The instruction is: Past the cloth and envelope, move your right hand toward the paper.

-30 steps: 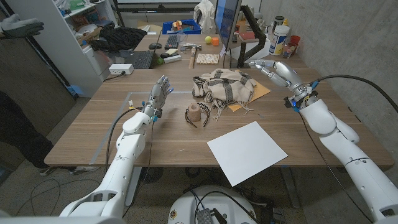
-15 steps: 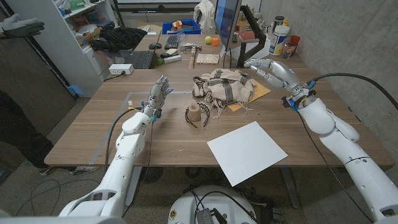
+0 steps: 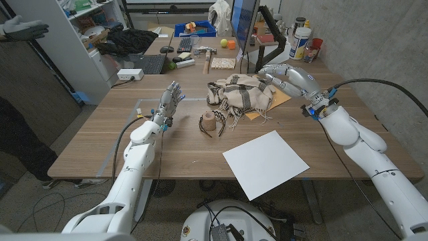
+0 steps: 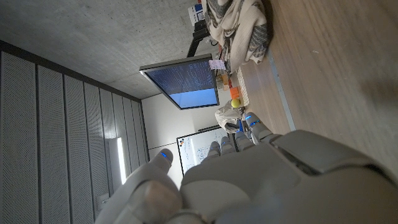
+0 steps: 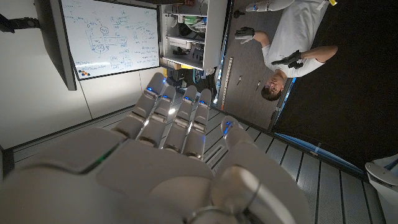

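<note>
Right hand (image 3: 279,72) is raised above the far right of the table, over the far edge of the cloth (image 3: 242,92) and envelope (image 3: 277,102). Fingers loosely extended, holding nothing.

Paper (image 3: 265,163): white sheet lying flat, near right of the table, well apart from the hand, one corner sticking out past the near edge. Cloth is a checked, fringed heap lying partly on the tan envelope.

Left hand (image 3: 169,105) is upright over the left of the table, fingers apart, empty.

Judgement: the reach is hardly begun. The hand should travel toward the near side, high enough to clear the heaped cloth and its fringe, then lower once over bare wood. Best to arrive above the sheet's middle, since a touch at the near corner could slide it off the table. Small brown roll sits left of the path, no concern.
</note>
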Controlling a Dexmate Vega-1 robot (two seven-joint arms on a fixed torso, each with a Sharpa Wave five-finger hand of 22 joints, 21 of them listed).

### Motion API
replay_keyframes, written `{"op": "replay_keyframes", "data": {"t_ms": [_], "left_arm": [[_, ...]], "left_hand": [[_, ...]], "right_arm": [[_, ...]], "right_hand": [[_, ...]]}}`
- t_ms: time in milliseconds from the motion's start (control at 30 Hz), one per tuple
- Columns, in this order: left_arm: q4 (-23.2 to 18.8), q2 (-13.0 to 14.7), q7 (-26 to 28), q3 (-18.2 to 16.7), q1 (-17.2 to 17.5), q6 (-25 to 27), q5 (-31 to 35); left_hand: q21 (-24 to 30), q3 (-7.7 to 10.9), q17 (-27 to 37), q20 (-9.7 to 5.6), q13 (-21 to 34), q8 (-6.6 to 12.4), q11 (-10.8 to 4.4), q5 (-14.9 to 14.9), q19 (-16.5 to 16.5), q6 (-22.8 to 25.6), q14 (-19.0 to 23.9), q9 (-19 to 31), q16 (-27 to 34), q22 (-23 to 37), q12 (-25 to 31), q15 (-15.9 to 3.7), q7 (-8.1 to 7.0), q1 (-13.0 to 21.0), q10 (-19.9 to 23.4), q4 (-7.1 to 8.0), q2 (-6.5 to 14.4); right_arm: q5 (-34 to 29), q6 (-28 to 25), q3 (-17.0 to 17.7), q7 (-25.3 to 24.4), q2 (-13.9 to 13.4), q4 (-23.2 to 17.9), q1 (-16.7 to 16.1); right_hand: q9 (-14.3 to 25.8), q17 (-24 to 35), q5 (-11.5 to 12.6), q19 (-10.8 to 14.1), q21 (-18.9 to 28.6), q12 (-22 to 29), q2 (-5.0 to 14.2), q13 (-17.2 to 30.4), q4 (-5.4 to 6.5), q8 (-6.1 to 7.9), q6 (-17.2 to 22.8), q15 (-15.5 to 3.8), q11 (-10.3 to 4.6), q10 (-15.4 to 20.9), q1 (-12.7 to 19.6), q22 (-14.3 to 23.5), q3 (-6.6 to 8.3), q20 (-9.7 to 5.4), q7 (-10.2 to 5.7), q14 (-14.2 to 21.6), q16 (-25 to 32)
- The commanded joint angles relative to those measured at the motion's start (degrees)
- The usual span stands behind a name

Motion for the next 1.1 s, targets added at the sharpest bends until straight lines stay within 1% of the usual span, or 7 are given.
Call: {"op": "replay_keyframes", "data": {"t_ms": [33,400,467,500,733,867,1100], "left_arm": [[1.36,0.01,-0.55,-0.06,-0.6,-0.4,-0.07],[2.91,-0.18,-0.87,0.09,-1.08,-0.91,0.03],[3.01,-0.21,-0.9,0.1,-1.1,-0.96,0.04],[3.01,-0.21,-0.9,0.1,-1.09,-0.96,0.05],[2.89,-0.15,-0.82,0.09,-1.06,-1.07,0.17],[2.67,-0.06,-0.76,0.08,-0.95,-0.97,0.25],[2.41,0.01,-0.75,0.1,-0.75,-0.84,0.29]], "left_hand": [[0.27,-0.11,0.11,-1.84,0.3,0.32,0.34,0.42,-13.32,-12.49,-13.42,0.23,0.31,0.15,0.35,0.16,-0.2,-0.24,-11.05,0.12,6.96],[0.28,-0.18,0.1,-1.81,0.3,0.3,0.2,0.46,-13.39,-12.54,-13.48,0.23,0.27,0.15,0.29,0.21,-0.16,-0.23,-11.19,0.11,6.97],[0.28,-0.2,0.1,-1.82,0.3,0.3,0.05,0.47,-13.4,-12.55,-13.49,0.23,0.26,0.15,0.28,0.21,-0.15,-0.22,-11.21,0.11,6.98],[0.28,-0.2,0.1,-1.84,0.3,0.3,0.05,0.47,-13.4,-12.54,-13.44,0.23,0.28,0.15,0.28,0.22,-0.15,-0.22,-11.22,0.11,6.98],[0.29,-0.24,0.1,-1.85,0.3,0.29,0.0,0.5,-13.42,-12.57,-13.48,0.23,0.26,0.15,0.29,0.23,-0.12,-0.22,-11.19,0.12,7.0],[0.29,-0.27,0.1,-1.89,0.3,0.3,0.16,0.51,-13.44,-12.55,-13.52,0.23,0.24,0.14,0.28,0.18,-0.15,-0.22,-11.22,0.12,7.0],[0.33,-0.32,0.1,-1.86,0.3,0.3,0.11,0.54,-13.41,-12.56,-13.43,0.23,0.28,0.14,0.32,0.17,-0.14,-0.22,-11.12,0.13,7.01]], "right_arm": [[-1.73,0.07,0.32,-0.41,-0.76,-1.62,-0.99],[-2.62,-0.8,1.83,0.03,-1.71,-3.99,-3.42],[-3.05,-0.77,2.06,-0.37,-1.68,-4.16,-3.75],[-3.1,-0.89,2.13,-0.31,-1.74,-4.3,-3.9],[-3.51,-0.57,2.1,0.72,-2.99,-4.75,-4.06],[-3.05,-0.3,2.0,1.54,-3.55,-4.8,-4.06],[-3.19,-0.09,2.24,2.75,-4.46,-5.57,-4.68]], "right_hand": [[0.14,0.07,0.37,0.38,-0.21,-0.17,-0.06,0.13,-0.16,-0.1,-0.33,-6.59,0.21,0.14,0.01,0.12,0.21,-4.43,0.04,0.36,-0.09],[0.16,0.08,0.39,-0.19,-0.85,-0.84,-0.07,0.14,-0.34,-0.56,-1.38,-6.45,0.13,-0.89,-0.13,0.15,0.47,-4.32,-0.26,-0.42,-0.4],[0.16,0.08,0.4,-0.19,-1.01,-0.65,-0.06,0.14,-0.38,-0.41,-1.04,-6.71,-0.39,-0.18,-0.21,0.16,0.55,-4.28,-0.4,-0.4,-0.35],[0.16,0.08,0.4,-0.11,-1.16,-0.55,-0.09,0.15,-0.43,-0.28,-0.66,-6.8,-1.28,0.33,-0.3,0.17,0.63,-4.3,-0.45,-0.22,-0.28],[0.15,0.06,0.41,0.58,-1.22,-0.57,-0.03,0.13,-0.54,-0.17,-0.16,-7.31,-0.82,0.76,-0.39,0.2,0.84,-4.9,-0.66,0.49,-0.05],[0.15,0.08,0.58,0.61,-1.39,-0.88,1.27,0.12,-0.5,-0.41,-0.63,-7.4,-0.75,0.33,0.01,0.25,1.65,-5.01,-0.78,0.43,-0.12],[0.15,0.07,0.6,0.71,-1.49,-0.99,1.65,0.12,-0.54,-0.56,-1.0,-7.44,-0.77,0.28,0.15,0.26,2.01,-5.08,-1.05,0.48,-0.15]]}}
